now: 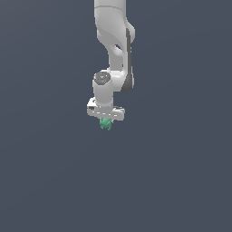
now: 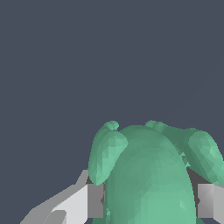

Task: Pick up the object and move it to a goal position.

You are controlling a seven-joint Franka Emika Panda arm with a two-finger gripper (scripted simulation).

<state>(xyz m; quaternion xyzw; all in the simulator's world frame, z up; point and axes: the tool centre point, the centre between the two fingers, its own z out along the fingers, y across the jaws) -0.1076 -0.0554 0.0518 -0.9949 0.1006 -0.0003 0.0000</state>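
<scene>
Open grey space all round the gripper: exterior view's left, right, and below it, nothing standing anywhere. Only bulk in the scene is the arm itself, coming straight down from above. In the wrist view the object fills the gap between the fingers; beyond it, plain grey, no obstacles.

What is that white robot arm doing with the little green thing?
The white robot arm hangs down from above, and its gripper is closed on a small, lumpy green object. In the wrist view, the fingers press against both sides of it. The object pokes out just below the gripper, against a plain dark grey background.
</scene>
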